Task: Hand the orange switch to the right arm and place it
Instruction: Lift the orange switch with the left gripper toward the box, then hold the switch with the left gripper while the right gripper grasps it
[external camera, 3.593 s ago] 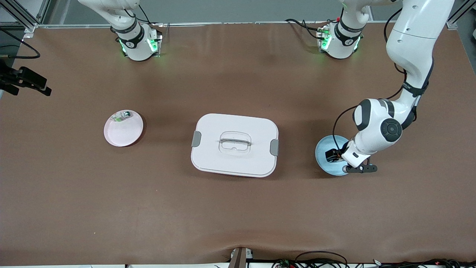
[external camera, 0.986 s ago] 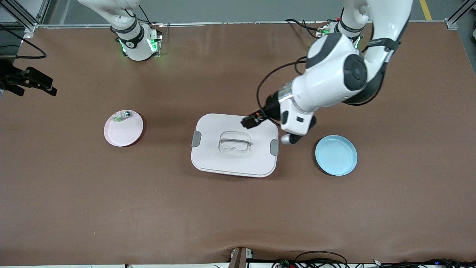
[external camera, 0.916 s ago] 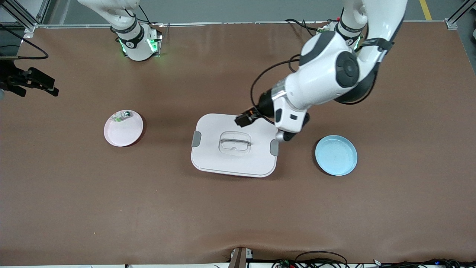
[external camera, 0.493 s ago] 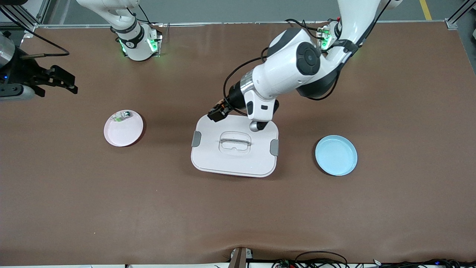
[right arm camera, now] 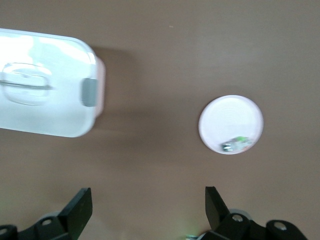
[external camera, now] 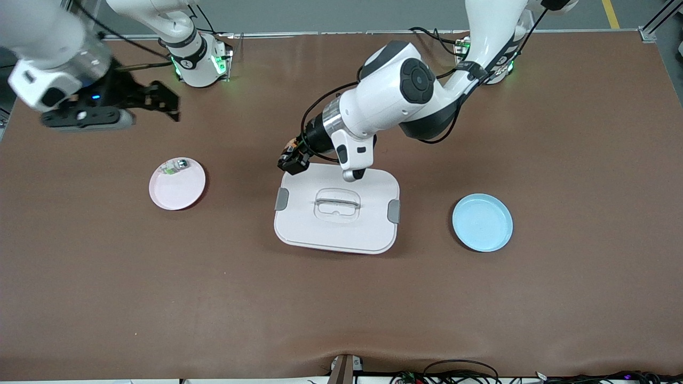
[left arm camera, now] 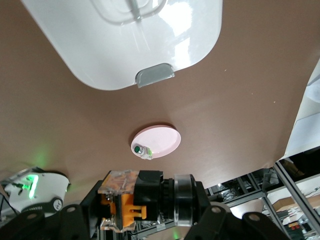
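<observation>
Two white robot arms above a brown tabletop [external camera: 341,309], one carrying the small switch.

Nearest the front camera, at frame centre, sits the white rectangular lidded box with grey latches [external camera: 336,207]; the pale blue round plate [external camera: 482,222] lies at centre right, the pink round plate [external camera: 177,184] at centre left with a clear-and-green small part [external camera: 175,167] on it. Just above the box's upper left corner, the left pincer [external camera: 293,160] is clenched on the tiny black-and-orange push-button switch [left arm camera: 122,200], over the tabletop. In the upper left of the frame, the right pincer [external camera: 160,101] hangs with its fingers [right arm camera: 80,207] spread wide, grasping nothing.
</observation>
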